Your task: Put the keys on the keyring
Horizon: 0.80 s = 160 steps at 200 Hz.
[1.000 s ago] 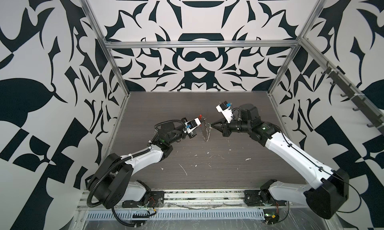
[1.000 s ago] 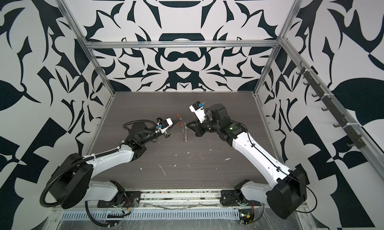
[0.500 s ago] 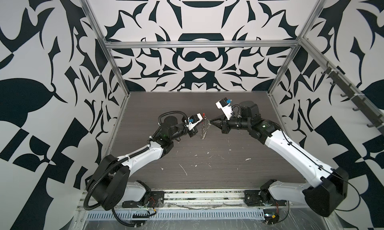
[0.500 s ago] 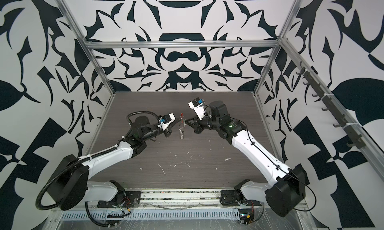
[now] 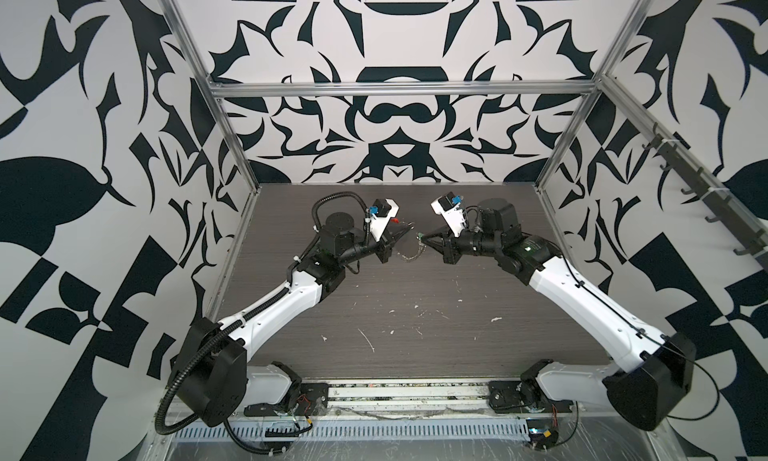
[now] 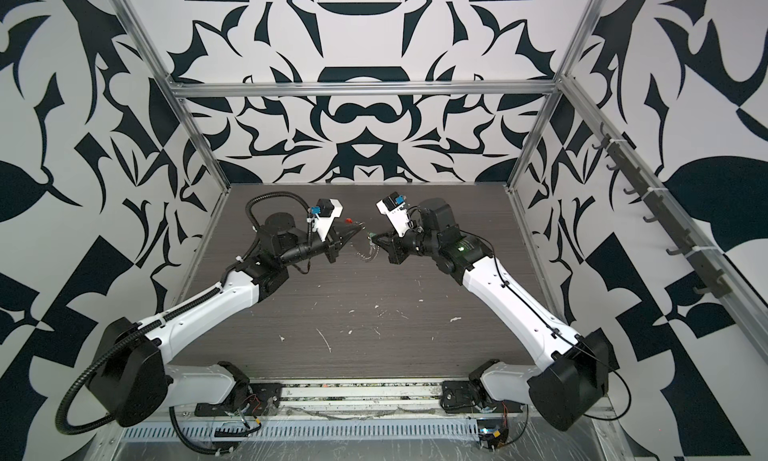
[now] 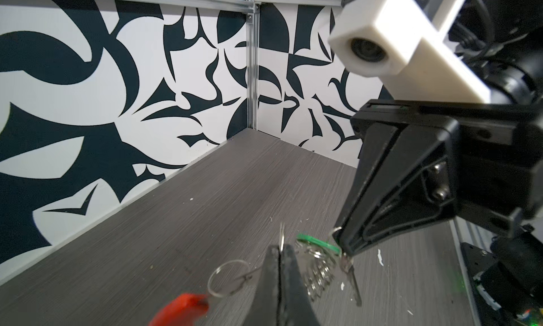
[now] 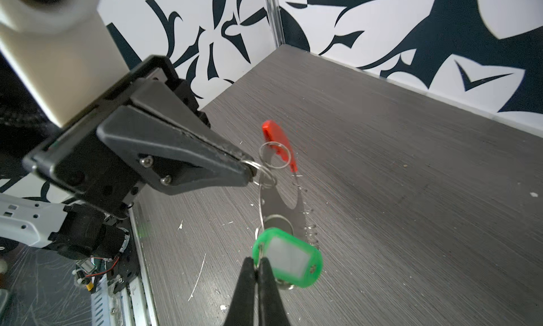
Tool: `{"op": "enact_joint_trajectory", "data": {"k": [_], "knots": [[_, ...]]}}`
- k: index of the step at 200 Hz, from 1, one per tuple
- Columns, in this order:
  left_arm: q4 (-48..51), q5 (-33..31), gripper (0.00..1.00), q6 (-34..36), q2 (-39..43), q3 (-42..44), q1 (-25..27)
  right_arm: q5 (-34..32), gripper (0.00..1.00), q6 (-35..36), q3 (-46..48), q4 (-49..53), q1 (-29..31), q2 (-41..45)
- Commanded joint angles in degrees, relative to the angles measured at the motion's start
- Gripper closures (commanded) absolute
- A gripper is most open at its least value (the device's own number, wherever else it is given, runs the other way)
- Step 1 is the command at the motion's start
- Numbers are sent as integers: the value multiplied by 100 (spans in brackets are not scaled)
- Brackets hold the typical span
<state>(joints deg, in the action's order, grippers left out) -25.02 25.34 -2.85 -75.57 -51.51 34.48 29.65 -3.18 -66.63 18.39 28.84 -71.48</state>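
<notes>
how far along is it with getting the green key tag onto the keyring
Done: both pieces are picked up. In hand: the left gripper is shut on a small ring of the keyring; the right gripper is shut on the green key tag, held close to the loop. Left: getting the tag's ring onto the loop; whether it has caught is not clear.

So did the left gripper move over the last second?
Yes. In a top view the left gripper, shut on the keyring, has gone toward the back wall, away from the white scuffs on the table.
</notes>
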Motion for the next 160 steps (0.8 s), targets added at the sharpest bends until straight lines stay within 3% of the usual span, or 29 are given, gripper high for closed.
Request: {"op": "enact_joint_trajectory", "data": {"k": [1,83,160], "knots": [[-604,351,100,-576,198,90,-11,-122,100,85,2,-63,-44,257],[-958,620,100,-823,107,220,-60,419,100,-94,-239,-161,-42,224],[-699,748,100,-232,1,290,-238,-144,100,63,-629,99,-87,539]]}}
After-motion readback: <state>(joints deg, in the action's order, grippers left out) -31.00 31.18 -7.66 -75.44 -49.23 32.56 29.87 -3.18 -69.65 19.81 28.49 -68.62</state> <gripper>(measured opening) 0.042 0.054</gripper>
